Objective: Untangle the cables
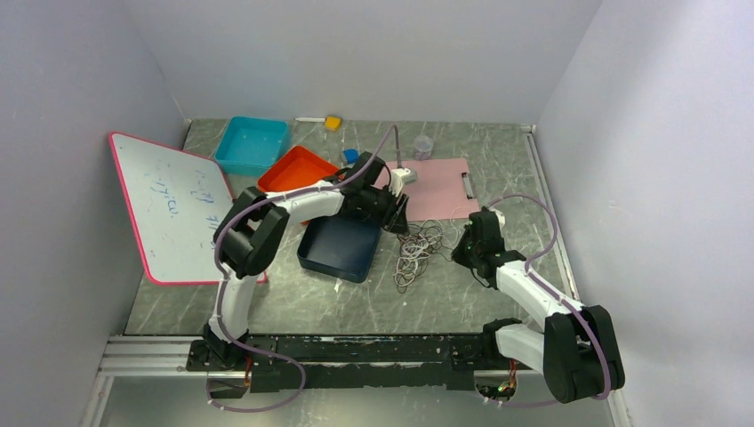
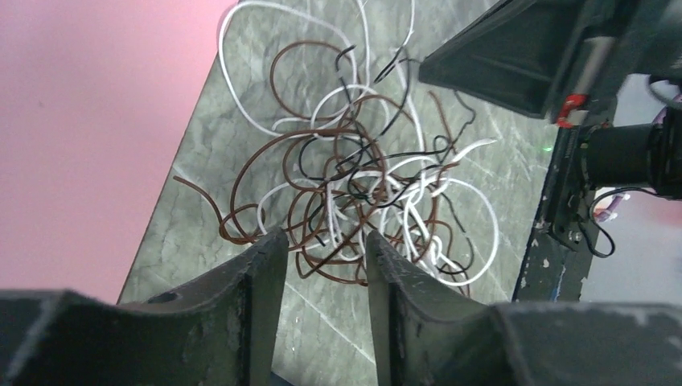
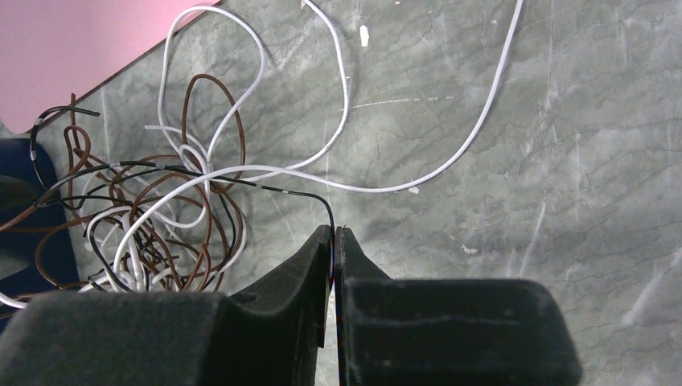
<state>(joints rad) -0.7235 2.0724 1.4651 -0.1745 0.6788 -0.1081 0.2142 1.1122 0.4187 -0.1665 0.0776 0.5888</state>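
Note:
The cables lie in one loose tangle of white, brown and black wires on the grey table, between the two arms. In the left wrist view the tangle spreads just beyond my left gripper. Its jaws stand apart, with brown loops lying at the fingertips. My left gripper is at the tangle's upper left edge. My right gripper is shut on a thin black cable that runs left into the tangle. A long white cable curves away to the right. My right gripper sits at the tangle's right side.
A dark blue tray lies just left of the cables, with an orange tray and a teal tray behind it. A pink clipboard lies behind the tangle. A whiteboard leans at the left wall. A small cup stands at the back.

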